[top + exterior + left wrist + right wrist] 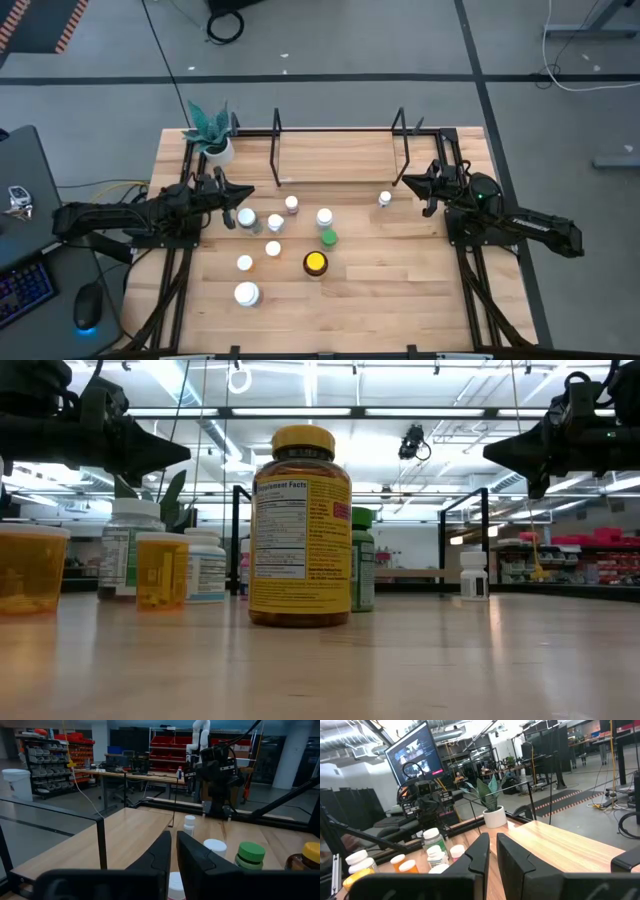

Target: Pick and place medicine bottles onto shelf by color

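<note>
Several medicine bottles stand upright on their bases on the wooden table in front of the shelf [340, 160]. Among them are a large yellow-capped bottle [315, 263], a green one [328, 237], several white-capped ones around [275, 222], and a small white one [385, 199] off to the right. The shelf is a light board between black wire uprights at the table's far side. My left gripper [245, 190] hangs level and shut at the left, just above the leftmost bottles. My right gripper [403, 181] hangs level and shut at the right, near the shelf's right upright. Neither holds anything.
A white pot with a teal plant [213, 148] stands at the far left corner beside the shelf. Black frame rails [170, 270] run along both side edges of the table. Bare wood lies near the front edge [380, 310].
</note>
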